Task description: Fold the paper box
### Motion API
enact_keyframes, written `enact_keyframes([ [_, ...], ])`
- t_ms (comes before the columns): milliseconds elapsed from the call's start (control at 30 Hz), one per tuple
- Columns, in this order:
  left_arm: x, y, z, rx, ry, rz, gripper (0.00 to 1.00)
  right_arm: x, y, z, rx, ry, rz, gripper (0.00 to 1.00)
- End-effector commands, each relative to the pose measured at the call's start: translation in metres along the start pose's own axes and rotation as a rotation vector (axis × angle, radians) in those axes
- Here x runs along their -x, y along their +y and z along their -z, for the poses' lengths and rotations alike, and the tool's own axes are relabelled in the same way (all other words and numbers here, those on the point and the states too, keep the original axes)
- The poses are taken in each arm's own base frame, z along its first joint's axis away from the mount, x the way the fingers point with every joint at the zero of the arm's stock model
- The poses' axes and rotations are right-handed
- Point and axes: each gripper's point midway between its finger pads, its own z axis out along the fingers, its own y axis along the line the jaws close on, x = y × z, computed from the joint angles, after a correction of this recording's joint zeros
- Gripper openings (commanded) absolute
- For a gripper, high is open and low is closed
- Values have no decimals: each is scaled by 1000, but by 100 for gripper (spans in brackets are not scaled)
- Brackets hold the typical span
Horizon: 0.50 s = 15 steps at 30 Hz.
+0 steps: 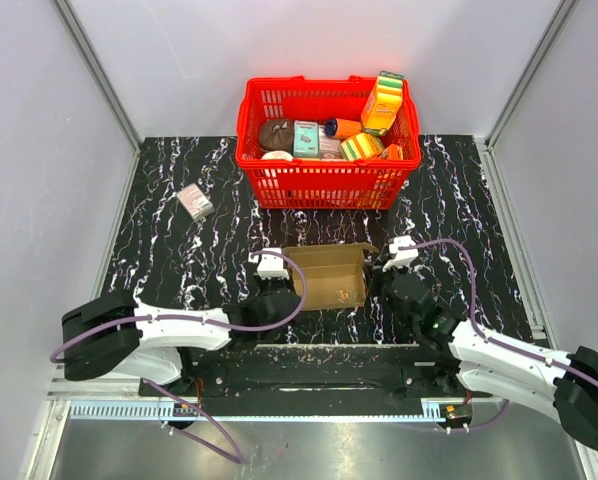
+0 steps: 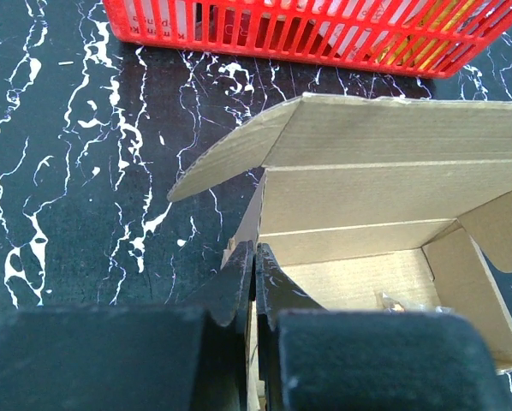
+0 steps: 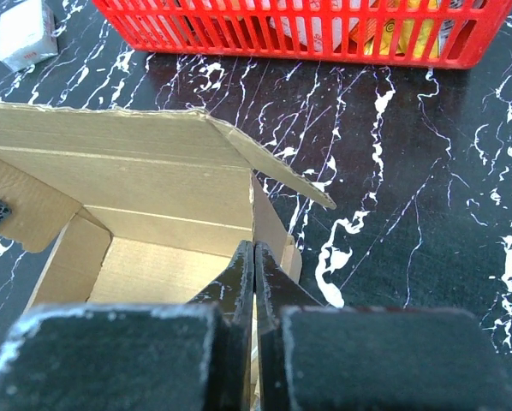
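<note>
The brown paper box [image 1: 329,275] stands open on the black marble table, between my two grippers. My left gripper [image 1: 276,290] is shut on the box's left side wall [image 2: 249,224]; the fingers [image 2: 239,278] pinch the cardboard edge. My right gripper [image 1: 389,285] is shut on the box's right side wall [image 3: 269,224]; its fingers [image 3: 266,274] pinch that wall. The back lid flap [image 2: 384,128] leans up toward the basket. Inside the box, a small clear item [image 2: 393,301] lies on the floor.
A red basket [image 1: 279,185] full of colourful packages stands just behind the box. A small pinkish-grey box [image 1: 195,202] lies at the far left, also in the right wrist view [image 3: 25,32]. Grey walls enclose the table.
</note>
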Motion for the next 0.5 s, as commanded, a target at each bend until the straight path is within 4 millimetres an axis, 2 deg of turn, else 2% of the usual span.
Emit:
enact_keyframes([
  [0,3,-12,3,-4,-29,85,0,7,8,3,25,-44,-63,0],
  [467,-16,-9,18,35,-31,54,0,-7,13,11,26,-29,-54,0],
])
